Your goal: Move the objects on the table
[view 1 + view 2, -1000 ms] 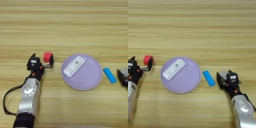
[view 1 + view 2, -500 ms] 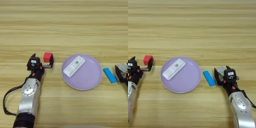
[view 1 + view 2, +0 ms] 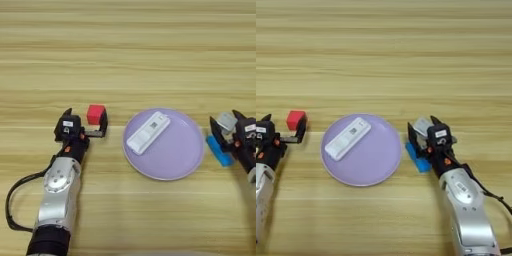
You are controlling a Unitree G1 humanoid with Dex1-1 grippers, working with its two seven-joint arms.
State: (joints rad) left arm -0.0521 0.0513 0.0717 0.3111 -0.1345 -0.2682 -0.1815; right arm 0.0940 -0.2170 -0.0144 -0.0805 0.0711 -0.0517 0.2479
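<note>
While both silver arms reach up from the near edge of the picture, the left arm [image 3: 57,200] lies on the left side of the bench [image 3: 125,45] and the right arm [image 3: 463,200] on the right side. Between them, a little farther from the robot, sits a round purple plate [image 3: 172,157] with a white flat oblong device [image 3: 148,132] lying slanted on its left half, wholly inside the rim. At the end of the right arm, the right gripper [image 3: 422,131] has its two black fingers spread apart, and a silvery-grey square block [image 3: 421,127] sits between them; whether the fingers are pressing on it cannot be told. Just under and beside this gripper, a bright blue bar [image 3: 417,158] lies flat on the bench, close to the right rim of the plate but not on it. At the end of the left arm, the left gripper [image 3: 86,121] is spread wide, with one black finger at the far left and the other to the right. A red cube [image 3: 95,114] stands on the bench just inside the right-hand finger, near the fingertip, to the left of the plate and apart from it. Beyond these things, the pale wood with its horizontal grain stripes runs to the far edge.
</note>
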